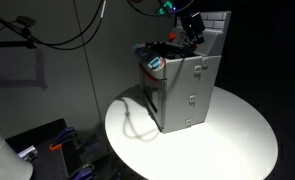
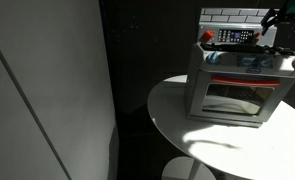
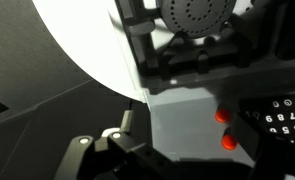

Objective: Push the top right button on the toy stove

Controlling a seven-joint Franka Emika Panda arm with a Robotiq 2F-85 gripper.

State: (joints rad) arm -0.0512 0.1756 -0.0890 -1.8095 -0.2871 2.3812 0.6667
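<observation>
The grey toy stove (image 1: 182, 90) stands on a round white table (image 1: 237, 140), with its white brick back panel at the far side. It shows in both exterior views (image 2: 235, 88). My gripper (image 1: 192, 25) hovers just above the stove's top near the back panel, and it also shows in an exterior view (image 2: 283, 18). In the wrist view my fingers (image 3: 182, 138) are spread apart and empty over the grey stove top (image 3: 177, 115). Two red buttons (image 3: 221, 115) (image 3: 228, 142) lie just beside the right finger. A black keypad (image 3: 282, 115) is further right.
A round burner (image 3: 197, 15) sits on the stove top. A small blue and red item (image 1: 155, 63) lies at the stove's top corner. A dark wall panel (image 2: 47, 90) stands beside the table. Cables hang behind (image 1: 57, 35).
</observation>
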